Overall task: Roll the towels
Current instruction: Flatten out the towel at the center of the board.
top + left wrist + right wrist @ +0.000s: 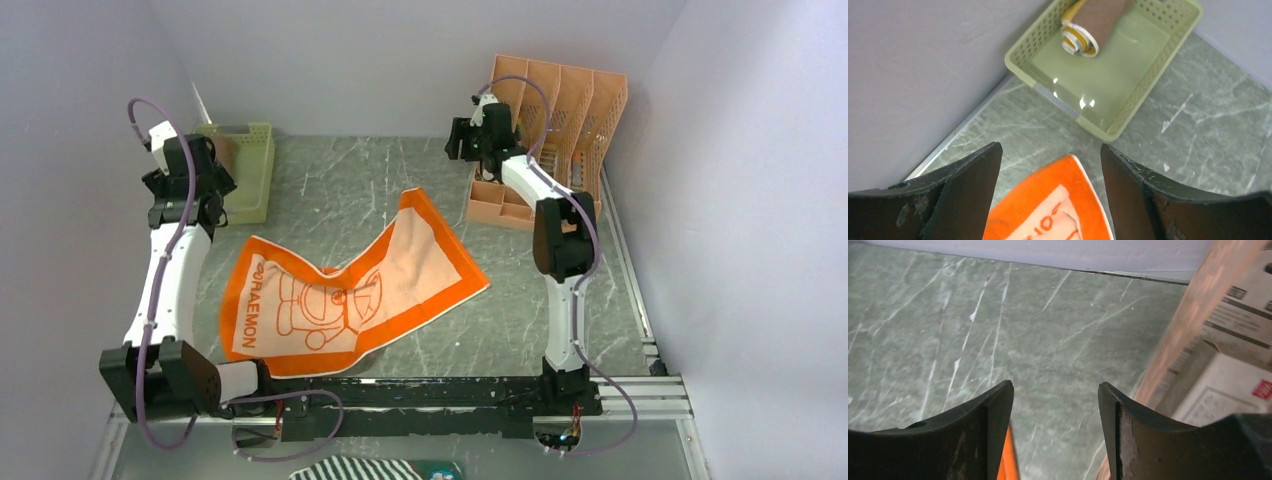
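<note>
**Top view.** First entry is the table (330,190), a dark grey-green slab veined in white like marble. Pale lilac walls (400,60) close it in at 9, 12 and 3 o'clock, and a metal rail (640,395) runs along its near edge.
- At centre, leaning toward 7 o'clock, we list the orange-bordered towel (350,295). It is unrolled, peach middle up and rumpled across its waist, with "DORAEMON" along its left border.
- At 10 o'clock a pale green basket (252,185) stands against the wall.
- At 1 o'clock stands a peach file rack (565,100).
- The left arm (170,290) reaches to 10 o'clock beside the basket, and the right arm (560,250) to 1 o'clock beside the rack.

**Left wrist view.** We record the left gripper (1050,146) as released, jaws spread wide with nothing between them.
- At 6 o'clock, below it, a corner of the orange-bordered towel lies flat on the table.
- At 12 o'clock the basket sits where table meets wall.
- The basket's far end holds the rolled towel (1098,22), brown-tan, its yellow-and-white spiral end facing us.

**Right wrist view.** We record the right gripper (1055,385) as released and empty too, jaws apart above the veined table.
- At 6 o'clock a sliver of orange shows beside the left finger, too little for us to name.
- At 3 o'clock the file rack's wall rises, with a printed white box (1228,385) behind it.
- At 12 o'clock there is a strip of wall.
</note>
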You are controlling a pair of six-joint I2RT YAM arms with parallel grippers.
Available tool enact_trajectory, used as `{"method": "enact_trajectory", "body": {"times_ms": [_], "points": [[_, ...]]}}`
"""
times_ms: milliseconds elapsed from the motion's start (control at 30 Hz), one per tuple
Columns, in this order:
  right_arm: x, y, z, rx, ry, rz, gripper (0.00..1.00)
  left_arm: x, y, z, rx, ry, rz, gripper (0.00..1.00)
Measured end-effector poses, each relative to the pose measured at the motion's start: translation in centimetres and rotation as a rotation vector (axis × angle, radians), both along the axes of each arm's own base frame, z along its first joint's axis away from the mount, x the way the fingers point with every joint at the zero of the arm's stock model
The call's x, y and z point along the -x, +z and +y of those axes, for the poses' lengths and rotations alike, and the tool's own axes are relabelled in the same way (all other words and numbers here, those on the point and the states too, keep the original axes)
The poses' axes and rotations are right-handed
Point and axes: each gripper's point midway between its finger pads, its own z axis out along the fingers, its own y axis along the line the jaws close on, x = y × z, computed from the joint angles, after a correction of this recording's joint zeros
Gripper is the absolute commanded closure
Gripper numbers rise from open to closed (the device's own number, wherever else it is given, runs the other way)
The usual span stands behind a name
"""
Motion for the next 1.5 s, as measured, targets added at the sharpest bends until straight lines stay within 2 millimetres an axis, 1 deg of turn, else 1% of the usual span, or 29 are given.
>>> {"method": "enact_trajectory", "body": {"times_ms": [100,133,167,200,233,333,400,567,633,667,767,867,967,1033,1133,1167,1233,1300,1367,1433,1500], "points": [[-2.1,-2.6,0.2,0.009,-0.004,0.048,0.36,1.3,-1.0,-0.9,0.034,-0.042,0.003,0.16],[-2.5,-3.2,0.2,0.013,-0.005,0.061,0.36,1.6,-1.4,-1.1,0.045,-0.054,0.006,0.15],[-2.9,-4.0,0.2,0.018,-0.008,0.078,0.36,1.9,-1.9,-1.4,0.058,-0.07,0.013,0.13],[-3.1,-4.5,0.3,0.02,-0.006,0.087,0.36,2.1,-2.2,-1.8,0.068,-0.085,0.018,0.08],[-3.4,-4.4,0.4,0.023,-0.007,0.086,0.36,2.4,-2.8,-2.2,0.081,-0.103,0.027,0.01],[-3.7,-4.6,0.2,0.036,-0.02,0.107,0.36,3.0,-4.5,-2.9,0.106,-0.139,0.062,0.0],[-3.9,-4.7,-0.4,0.037,-0.031,0.114,0.35,3.4,-6.3,-3.1,0.12,-0.147,0.114,0.0],[-4.2,-4.0,-2.1,0.012,-0.048,0.103,0.35,4.5,-13.4,-2.7,0.147,-0.164,0.357,0.03],[-3.9,-3.6,-3.2,0.002,-0.061,0.106,0.35,5.4,-15.3,-2.5,0.175,-0.183,0.426,0.05],[-3.8,-3.3,-3.7,-0.002,-0.069,0.105,0.35,5.7,-15.8,-2.3,0.187,-0.19,0.443,0.06],[-4.0,-3.0,-5.6,0.002,-0.104,0.105,0.35,5.9,-16.2,-2.1,0.216,-0.214,0.452,0.12],[-4.3,-3.2,-7.8,0.03,-0.156,0.11,0.34,5.7,-16.8,-2.5,0.243,-0.243,0.467,0.14],[-4.4,-3.6,-10.0,0.085,-0.217,0.121,0.34,5.7,-17.8,-2.9,0.27,-0.267,0.491,0.14],[-4.3,-4.0,-11.1,0.114,-0.245,0.133,0.33,5.7,-18.1,-3.1,0.279,-0.278,0.499,0.13],[-4.2,-3.9,-11.2,0.137,-0.247,0.129,0.33,5.8,-18.2,-3.1,0.277,-0.28,0.506,0.11],[-4.2,-3.8,-11.2,0.145,-0.244,0.127,0.33,5.8,-18.3,-3.1,0.277,-0.279,0.51,0.04],[-4.0,-3.6,-11.1,0.151,-0.223,0.119,0.33,5.9,-18.6,-3.0,0.278,-0.277,0.521,0.0],[-2.8,-3.2,-10.6,0.151,-0.168,0.11,0.34,6.0,-19.3,-2.9,0.282,-0.267,0.546,0.0],[-1.0,-2.7,-10.2,0.15,-0.095,0.102,0.34,6.3,-20.1,-2.7,0.288,-0.257,0.571,0.0],[0.6,-2.3,-9.4,0.161,-0.016,0.094,0.34,6.4,-20.4,-2.5,0.292,-0.249,0.583,0.01],[1.3,-1.8,-8.0,0.19,0.077,0.072,0.35,6.5,-20.3,-2.3,0.29,-0.244,0.58,0.01]]}}
